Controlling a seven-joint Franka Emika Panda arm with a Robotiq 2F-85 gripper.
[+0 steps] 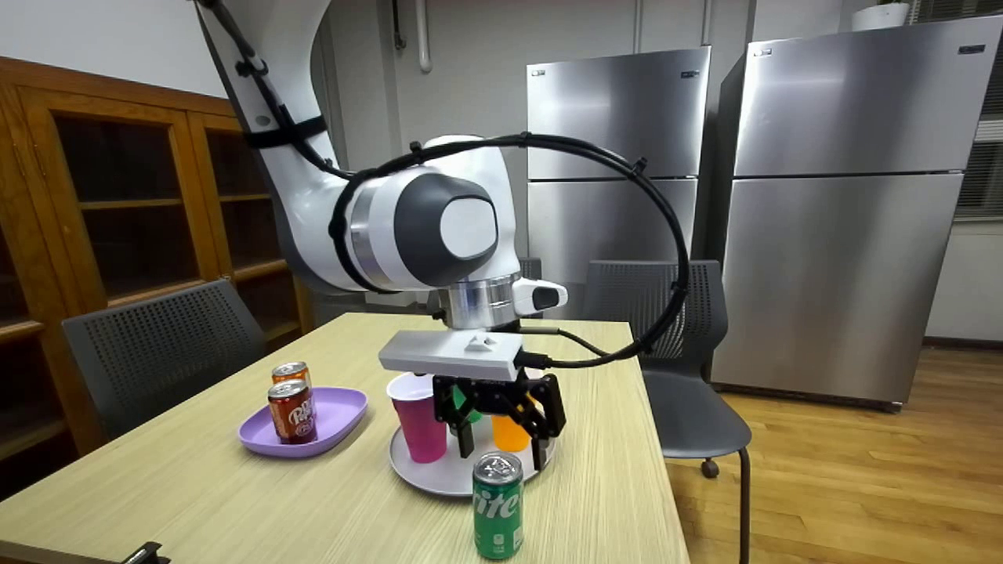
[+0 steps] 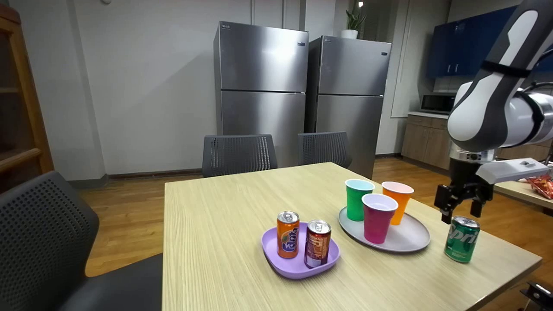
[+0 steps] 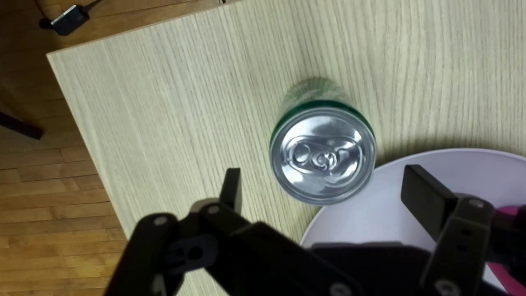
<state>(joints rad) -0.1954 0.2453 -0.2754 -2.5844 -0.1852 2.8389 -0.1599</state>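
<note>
Currently, left to right in an exterior view: purple plate (image 2: 287, 271) holding two soda cans (image 2: 288, 231); gray plate (image 2: 408, 237) holding three cups (image 2: 376, 223); end effector (image 2: 461, 213) spread, empty, near the top of the upright green can (image 2: 461, 244) on the worktop (image 2: 233, 242). Wrist view puts one finger (image 3: 425, 197) over the gray plate; an off-center descent could clip its rim or topple the green can.

The green cylindrical metal can (image 1: 497, 513) is glossy, its round silver metal lid (image 3: 323, 156) shiny. The round pale-grey plastic plate (image 2: 410, 235) looks smooth and matt. The rectangular pale wood-grained bench (image 2: 224, 229) looks matt, finely streaked.
</note>
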